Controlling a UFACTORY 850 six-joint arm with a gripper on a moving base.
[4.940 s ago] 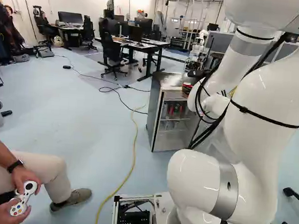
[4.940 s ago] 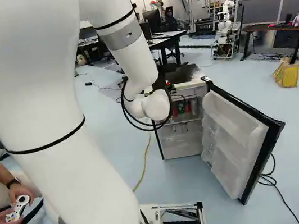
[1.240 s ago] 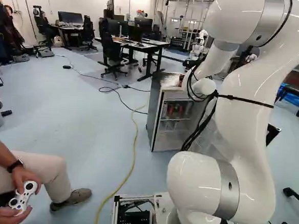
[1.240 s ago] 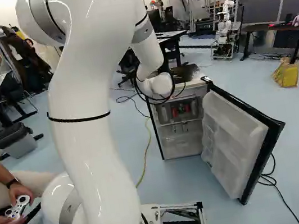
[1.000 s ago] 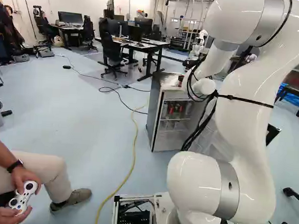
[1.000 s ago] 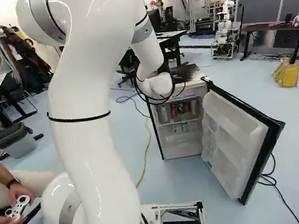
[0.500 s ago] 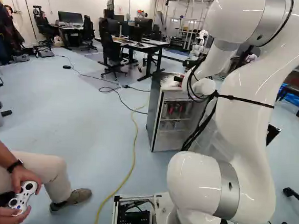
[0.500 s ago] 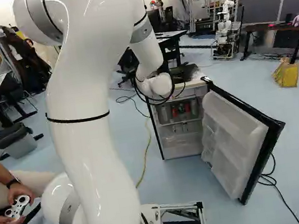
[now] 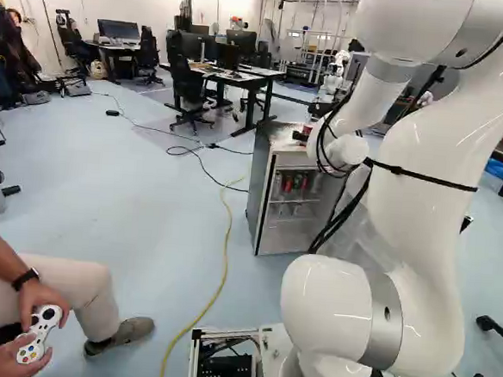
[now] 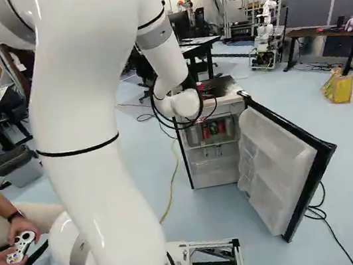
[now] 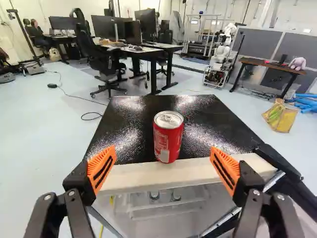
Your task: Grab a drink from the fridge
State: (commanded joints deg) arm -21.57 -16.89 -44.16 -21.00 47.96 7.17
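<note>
My gripper (image 9: 299, 136) shows as a small dark part beside the wrist, over the fridge's front top edge. In the wrist view the gripper (image 11: 163, 151) is open, with its orange pads (image 11: 102, 167) wide apart. A red drink can (image 11: 168, 139) stands upright on the black top (image 11: 133, 116) of the fridge, close to its front edge. It is ahead of the fingers, centred between their lines, touched by neither. The fridge (image 10: 214, 167) has its door (image 10: 279, 163) swung open; several cans (image 10: 213, 128) stand on its upper shelf.
The open door juts out at the fridge's right. A person with a controller (image 9: 41, 329) sits left of the base. Desks with office chairs (image 9: 188, 89) and another robot (image 10: 266, 21) stand beyond. A yellow cable (image 9: 222, 264) crosses the floor.
Over the last half second my arm has drawn back slightly from the fridge top, and the red can now shows beyond the gripper. The base, fridge and door have stayed put.
</note>
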